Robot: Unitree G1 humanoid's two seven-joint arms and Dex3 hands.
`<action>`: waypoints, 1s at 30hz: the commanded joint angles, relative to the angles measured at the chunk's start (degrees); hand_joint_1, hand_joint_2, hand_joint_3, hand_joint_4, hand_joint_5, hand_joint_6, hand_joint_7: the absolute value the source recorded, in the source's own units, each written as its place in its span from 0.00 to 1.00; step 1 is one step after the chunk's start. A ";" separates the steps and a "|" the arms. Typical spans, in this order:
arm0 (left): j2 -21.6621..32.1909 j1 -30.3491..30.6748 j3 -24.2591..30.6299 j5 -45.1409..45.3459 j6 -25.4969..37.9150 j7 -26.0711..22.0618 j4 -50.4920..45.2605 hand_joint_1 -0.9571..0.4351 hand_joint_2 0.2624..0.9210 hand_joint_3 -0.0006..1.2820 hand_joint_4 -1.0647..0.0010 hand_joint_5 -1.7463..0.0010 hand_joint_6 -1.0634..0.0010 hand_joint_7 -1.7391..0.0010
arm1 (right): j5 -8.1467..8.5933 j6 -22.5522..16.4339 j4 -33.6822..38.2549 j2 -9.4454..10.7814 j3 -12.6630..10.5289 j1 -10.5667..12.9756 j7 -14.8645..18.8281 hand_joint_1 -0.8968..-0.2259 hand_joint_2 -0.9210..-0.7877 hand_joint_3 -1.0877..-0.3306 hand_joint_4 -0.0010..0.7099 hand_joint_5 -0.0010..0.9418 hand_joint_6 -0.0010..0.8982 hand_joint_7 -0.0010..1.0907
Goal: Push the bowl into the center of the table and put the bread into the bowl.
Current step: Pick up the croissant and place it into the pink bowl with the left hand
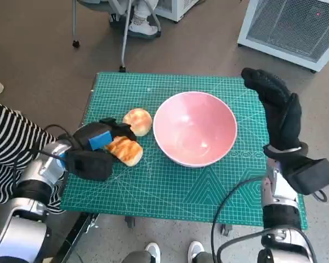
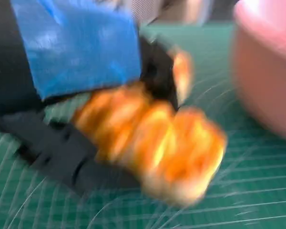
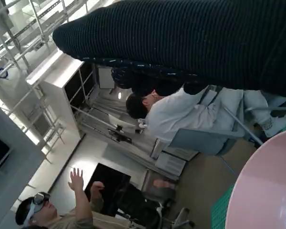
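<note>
Bread [image 1: 125, 150] gripped in my left hand [image 1: 93, 149]; lift clear before crossing the pink bowl [image 1: 194, 129] rim. Right hand [image 1: 277, 107] open, idle.

Empty pink bowl [image 1: 194, 129] upright mid-table; two golden bread pieces, round [image 1: 137, 121] and oblong [image 1: 125, 150], just beside it

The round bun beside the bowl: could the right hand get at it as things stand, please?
Probably not easily. The round bun lies on the far side of the pink bowl from the right hand, so the bowl stands in the way. The left hand, holding the long bread, is much nearer.
</note>
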 commanded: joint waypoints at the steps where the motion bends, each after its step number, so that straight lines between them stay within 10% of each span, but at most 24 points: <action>1: 2.27 2.49 3.25 -4.91 -1.72 -3.14 -6.90 0.69 0.64 0.44 0.40 0.20 0.51 0.28 | 0.30 0.98 -0.24 -0.37 0.22 1.67 0.66 0.24 0.00 0.44 0.22 0.00 0.11 0.34; 23: -1.64 -1.87 10.99 -18.48 -5.19 -9.29 -20.28 0.69 0.77 0.34 0.41 0.21 0.53 0.29 | 0.78 1.87 -0.74 -0.55 -0.10 2.14 0.88 0.25 0.00 0.43 0.21 0.00 0.10 0.36; 30: -5.32 -5.84 10.78 -16.44 -3.07 -7.81 -21.99 0.69 0.95 0.19 0.44 0.23 0.57 0.25 | 0.92 1.89 -0.91 -0.48 -0.27 2.36 0.75 0.25 0.00 0.43 0.21 0.00 0.09 0.36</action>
